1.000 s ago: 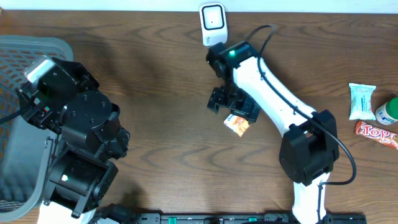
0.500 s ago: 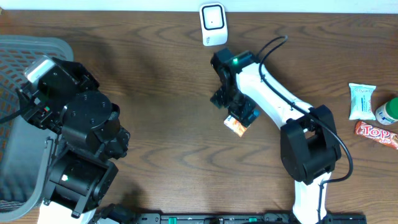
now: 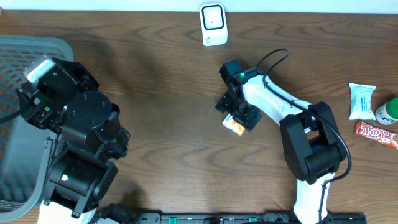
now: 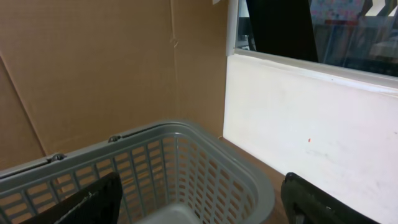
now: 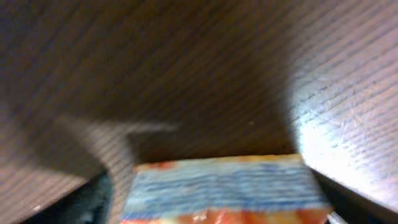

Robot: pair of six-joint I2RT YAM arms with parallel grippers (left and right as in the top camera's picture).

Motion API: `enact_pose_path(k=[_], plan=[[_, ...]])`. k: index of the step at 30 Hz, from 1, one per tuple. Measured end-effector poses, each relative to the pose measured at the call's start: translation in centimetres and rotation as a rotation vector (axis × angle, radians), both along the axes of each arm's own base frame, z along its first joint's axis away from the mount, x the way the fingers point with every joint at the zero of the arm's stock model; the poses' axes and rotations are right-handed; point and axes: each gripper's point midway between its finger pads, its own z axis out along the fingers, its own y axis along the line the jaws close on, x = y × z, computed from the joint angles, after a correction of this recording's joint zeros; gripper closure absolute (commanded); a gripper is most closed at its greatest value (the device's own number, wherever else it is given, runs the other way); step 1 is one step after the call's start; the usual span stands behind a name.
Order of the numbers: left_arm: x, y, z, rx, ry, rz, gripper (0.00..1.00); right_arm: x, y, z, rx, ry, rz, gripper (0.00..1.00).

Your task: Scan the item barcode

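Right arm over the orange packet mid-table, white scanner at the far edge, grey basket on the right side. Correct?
One thing is wrong: the grey basket is on the left side, under the left arm, as the overhead view shows. The rest stands: the right arm is over the orange packet mid-table, and the white scanner is at the far edge.

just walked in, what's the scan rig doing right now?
The right gripper is down at a small orange packet on the table, its fingers either side of it; I cannot tell if it is gripped. The white scanner stands apart at the far edge. The left gripper hangs open over the grey basket, holding nothing.
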Motion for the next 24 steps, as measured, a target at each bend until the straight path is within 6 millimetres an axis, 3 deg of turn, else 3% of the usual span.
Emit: enact_pose_path(k=[8,14,18,24], plan=[[0.0,0.0,0.0,0.000,0.000,0.000,0.18,-0.4,0.4,0.0,0.030,0.017,0.093,0.37],[0.0,0.0,0.0,0.000,0.000,0.000,0.18,-2.4,0.2,0.4,0.112,0.127,0.166,0.40],[0.0,0.0,0.0,0.000,0.000,0.000,0.18,-3.9,-0.7,1.7,0.192,0.228,0.199,0.40],[0.0,0.0,0.0,0.000,0.000,0.000,0.18,-4.3,-0.9,3.8,0.340,0.275,0.287,0.37]])
